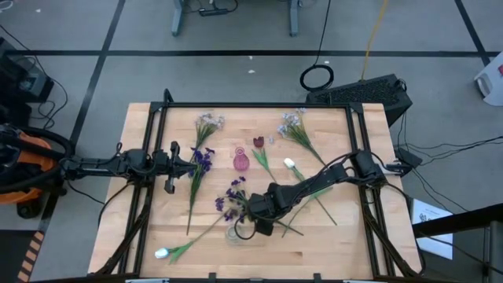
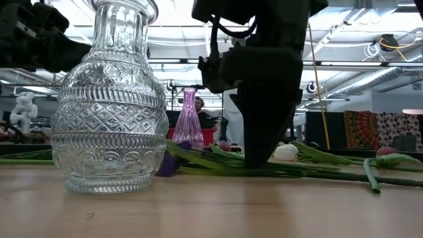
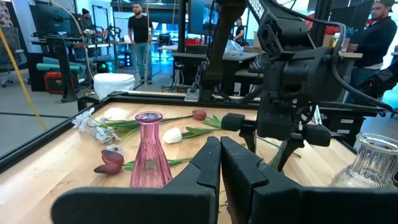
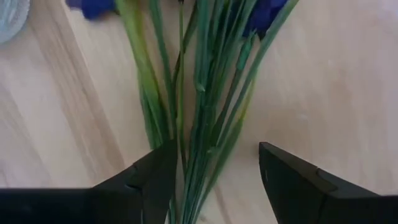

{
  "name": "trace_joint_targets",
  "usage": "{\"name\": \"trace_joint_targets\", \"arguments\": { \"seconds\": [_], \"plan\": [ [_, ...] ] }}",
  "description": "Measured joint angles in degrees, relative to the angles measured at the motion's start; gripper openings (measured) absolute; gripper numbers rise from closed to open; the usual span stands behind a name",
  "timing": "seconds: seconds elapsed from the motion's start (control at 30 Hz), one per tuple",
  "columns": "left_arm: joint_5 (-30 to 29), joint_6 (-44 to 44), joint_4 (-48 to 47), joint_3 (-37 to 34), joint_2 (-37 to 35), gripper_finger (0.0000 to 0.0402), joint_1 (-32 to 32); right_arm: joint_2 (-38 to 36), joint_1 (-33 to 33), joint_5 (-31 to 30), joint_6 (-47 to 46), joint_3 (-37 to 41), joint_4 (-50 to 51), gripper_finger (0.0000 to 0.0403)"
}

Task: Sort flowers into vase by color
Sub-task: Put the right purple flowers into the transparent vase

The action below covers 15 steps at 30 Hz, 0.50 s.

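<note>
No writing could be read anywhere. Two vases stood on the table [image 1: 330, 244]: a pink vase [image 1: 240, 161] at mid-table and a clear glass vase [image 2: 109, 99] near the front edge. The right gripper [image 4: 214, 177] was spread wide astride a bundle of green stems [image 4: 205, 93] of the purple flowers [image 1: 233, 198] beside the clear vase, gripping nothing. The left gripper [image 3: 220, 163] waited at the table's left side, fingers pressed together and empty.

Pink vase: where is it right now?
High view: the pink vase stands upright near table centre, just beside the dark red tulip bud, with the dark purple cluster on its other side.
</note>
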<state>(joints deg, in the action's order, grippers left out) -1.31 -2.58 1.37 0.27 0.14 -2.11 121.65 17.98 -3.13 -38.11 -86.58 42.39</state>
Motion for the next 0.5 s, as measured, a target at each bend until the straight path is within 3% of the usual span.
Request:
{"name": "trace_joint_targets", "arguments": {
  "seconds": [0.27, 0.37, 0.5],
  "plan": [
    [0.0, 0.0, 0.0, 0.0, 0.0, 0.0020, 0.0, 0.5, -0.5, 0.0, 4.7, -0.1, -0.6, 0.0192],
    [0.0, 0.0, 0.0, 0.0, 0.0, 0.0020, 0.0, 0.6, -0.9, 0.0, 3.0, -0.1, 0.0, 0.0152],
    [0.0, 0.0, 0.1, 0.0, 0.0, 0.0020, 0.0, 0.6, -1.1, -0.2, 0.8, -0.1, 1.3, 0.0066]
  ]
}}
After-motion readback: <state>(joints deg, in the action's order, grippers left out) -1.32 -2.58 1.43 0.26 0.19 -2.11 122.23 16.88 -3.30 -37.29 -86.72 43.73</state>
